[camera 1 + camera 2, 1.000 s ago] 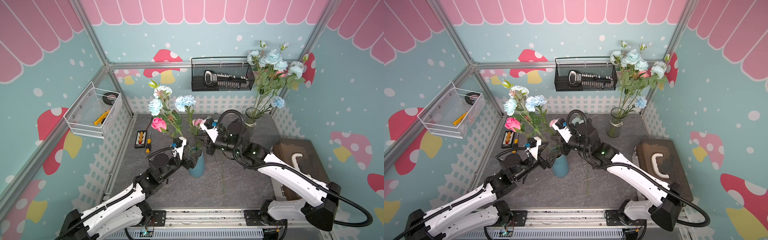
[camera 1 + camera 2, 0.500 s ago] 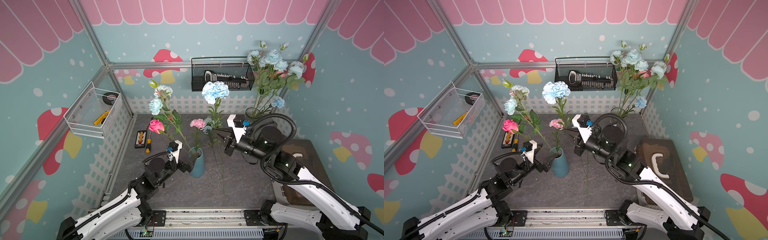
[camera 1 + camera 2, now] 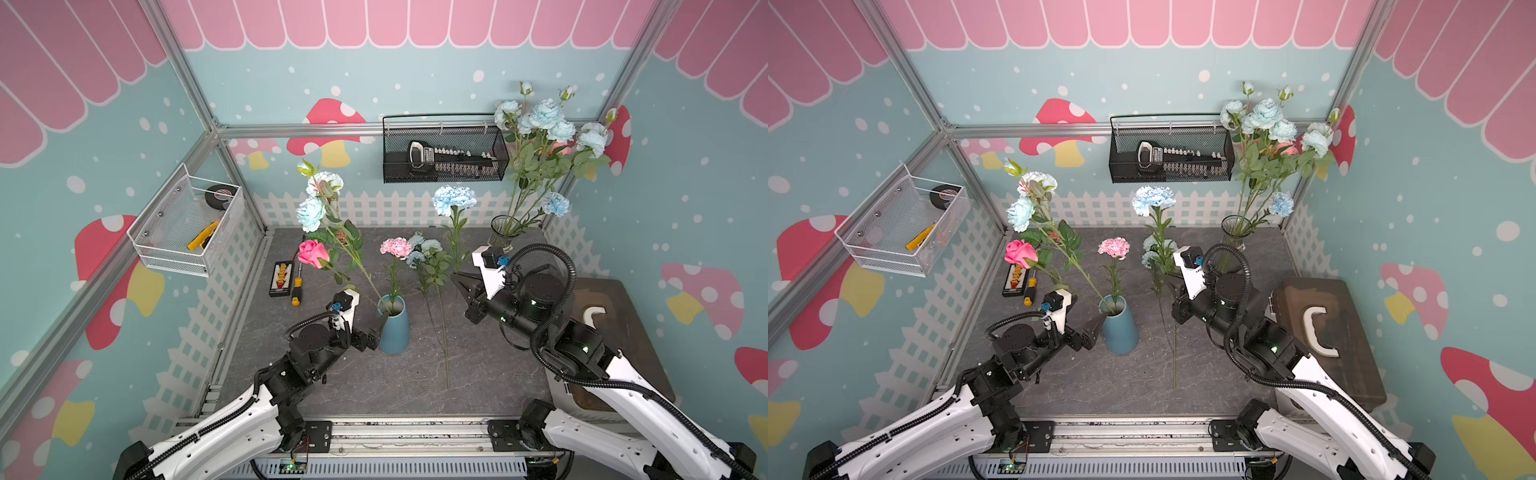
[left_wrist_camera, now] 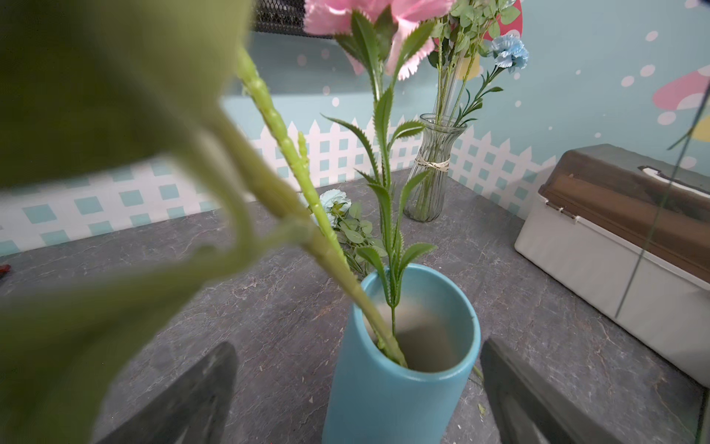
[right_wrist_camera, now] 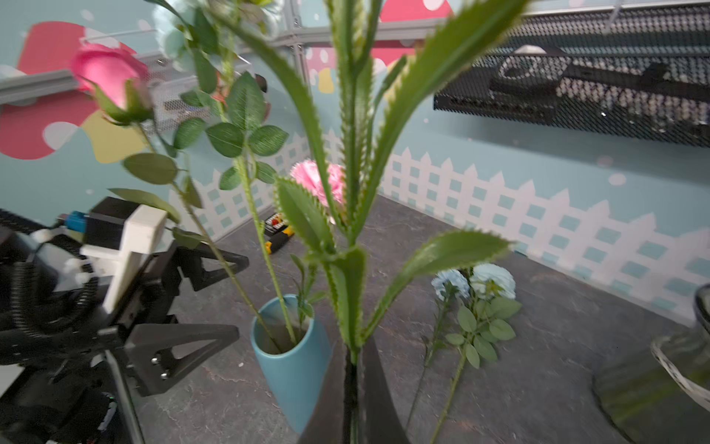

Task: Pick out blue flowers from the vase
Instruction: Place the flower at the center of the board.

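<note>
Since the blue carnation stands upright with its stem pinched just below the leaves in the closed right tool, it hangs right of centre, clear of the blue vase. The likely set-down spot is the table below, beside the blue spray lying there. Blue roses lean upper left from the vase, nearer the left tool, spread wide about the vase; pink carnation and pink rose crowd them
</note>
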Robot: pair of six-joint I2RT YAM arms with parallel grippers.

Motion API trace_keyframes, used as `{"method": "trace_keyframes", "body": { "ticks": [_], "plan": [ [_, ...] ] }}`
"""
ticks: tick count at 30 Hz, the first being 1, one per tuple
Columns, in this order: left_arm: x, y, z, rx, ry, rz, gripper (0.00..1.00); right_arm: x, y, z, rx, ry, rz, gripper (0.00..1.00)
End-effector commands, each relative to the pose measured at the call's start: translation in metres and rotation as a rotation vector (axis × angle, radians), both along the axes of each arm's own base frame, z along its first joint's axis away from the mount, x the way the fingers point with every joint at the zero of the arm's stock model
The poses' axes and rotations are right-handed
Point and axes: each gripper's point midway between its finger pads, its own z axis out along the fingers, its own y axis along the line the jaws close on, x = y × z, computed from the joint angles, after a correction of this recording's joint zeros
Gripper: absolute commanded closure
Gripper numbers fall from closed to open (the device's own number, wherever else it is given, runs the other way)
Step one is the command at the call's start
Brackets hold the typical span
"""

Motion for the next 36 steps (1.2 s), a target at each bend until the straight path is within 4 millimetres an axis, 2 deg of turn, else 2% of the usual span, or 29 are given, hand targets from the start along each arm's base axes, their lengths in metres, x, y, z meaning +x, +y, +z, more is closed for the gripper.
{"method": "trace_keyframes", "body": {
  "ticks": [1, 4, 8, 14, 24, 32, 36],
  "plan": [
    [0.000, 0.004, -0.005, 0.006, -0.004, 0.016, 0.01, 0.017, -0.021, -0.033, 0.009, 0.125, -0.078, 1.00],
    [0.000, 0.005, -0.010, 0.005, -0.002, 0.024, 0.01, 0.043, -0.036, -0.076, 0.012, 0.272, -0.113, 1.00],
    [0.000, 0.008, -0.015, 0.001, -0.002, 0.033, 0.01, 0.068, -0.038, -0.127, 0.002, 0.449, -0.096, 1.00],
    [0.001, 0.012, -0.024, 0.003, -0.005, 0.059, 0.01, 0.092, -0.039, -0.184, -0.044, 0.611, -0.092, 1.00],
    [-0.001, 0.022, -0.027, -0.023, -0.026, 0.090, 0.01, 0.123, -0.066, -0.236, -0.036, 0.733, -0.176, 1.00],
    [-0.005, 0.028, -0.028, -0.045, -0.041, 0.101, 0.01, 0.154, -0.061, -0.278, -0.042, 0.839, -0.157, 1.00],
    [-0.004, 0.029, -0.029, -0.049, -0.042, 0.105, 0.02, 0.163, -0.062, -0.287, -0.047, 0.848, -0.174, 1.00]
  ]
}}
